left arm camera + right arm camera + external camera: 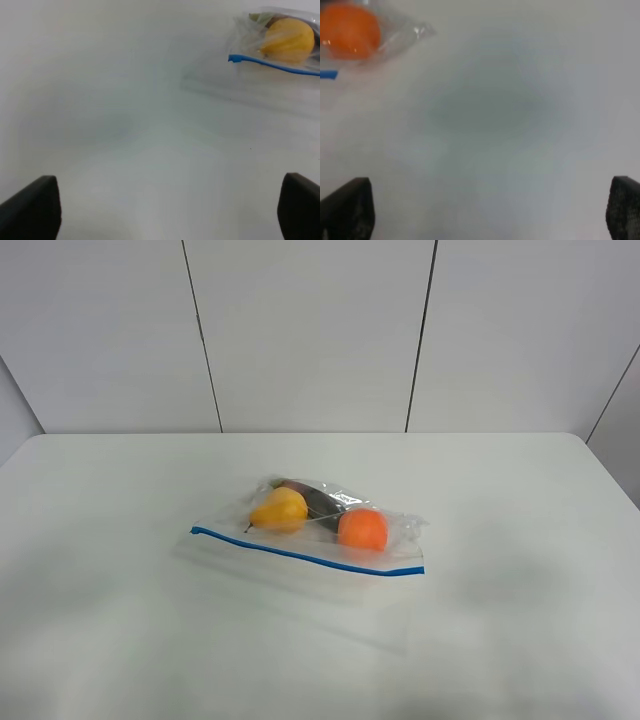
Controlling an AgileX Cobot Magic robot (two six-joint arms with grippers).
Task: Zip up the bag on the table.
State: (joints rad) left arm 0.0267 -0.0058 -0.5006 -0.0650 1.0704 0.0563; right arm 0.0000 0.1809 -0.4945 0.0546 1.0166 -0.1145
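The clear bag (300, 570) lies flat in the middle of the white table (100, 540). Its blue zipper strip (305, 553) runs across it from left to right. Behind the strip sit a yellow pear (279, 510), an orange (362, 529) and a dark item (318, 498). Neither gripper shows in the high view. In the left wrist view the left gripper (170, 210) is open over bare table, well short of the bag's left end (235, 59) and the pear (289, 40). The right gripper (487, 210) is open, apart from the orange (349, 32).
Grey wall panels (310, 330) stand behind the table's far edge. The table's right rear corner (580, 440) is rounded. Nothing but the bag lies on the tabletop.
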